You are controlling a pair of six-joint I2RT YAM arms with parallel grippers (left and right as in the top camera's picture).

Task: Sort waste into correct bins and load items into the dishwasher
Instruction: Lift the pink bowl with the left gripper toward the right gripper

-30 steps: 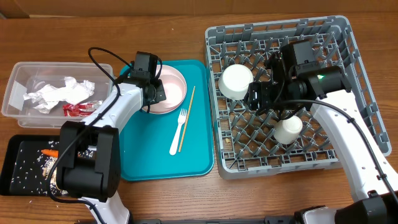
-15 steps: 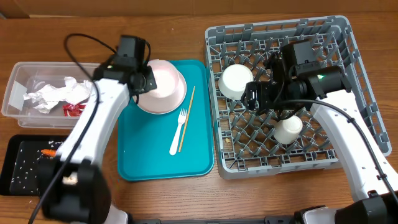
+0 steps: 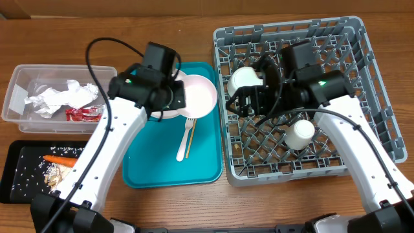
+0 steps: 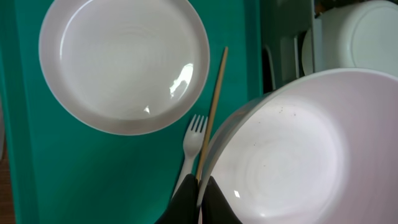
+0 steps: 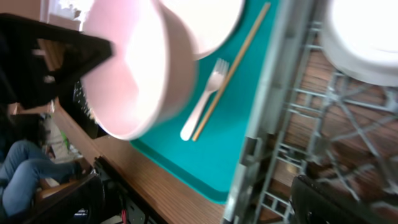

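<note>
Left arm: it comes up from the near-left edge of the wooden surface point(image 3: 162, 200), slants up and to the right past the bins, and bends its wrist over the far end of the teal rectangular plastic serving tray point(image 3: 149, 168).
Left tool point(image 4: 199, 193): pinched narrow on the rim of a pale pink round bowl point(image 4: 280, 149), with one finger on each side of the rim.
Held bowl: lifted off the tray, hanging over its far right corner near the left wall of the large grey plastic dish rack point(image 3: 378, 97).
Right arm: it climbs from the near-right corner, crosses above the rack and turns left, so that the wrist points towards the tray.
Right tool point(image 3: 246, 103): spread wide and empty, hovering over the left part of the rack.
In the rack: a white round bowl point(image 3: 244, 79) lies just beside the right tool, and a small white cup point(image 3: 301, 134) sits nearer the middle.
On the tray: a pale round plate point(image 4: 124, 65) lies flat at the far end, with a thin wooden chopstick point(image 4: 214, 99) and a white plastic fork point(image 4: 194, 134) side by side to its near right.
Clear rectangular plastic tub point(image 3: 19, 97): holds crumpled white paper napkins point(image 3: 55, 97) and a red shiny wrapper point(image 3: 81, 113).
Shallow black rectangular tray point(image 3: 19, 165): holds a small orange carrot point(image 3: 61, 158), beige scraps point(image 3: 61, 173) and scattered rice grains.
</note>
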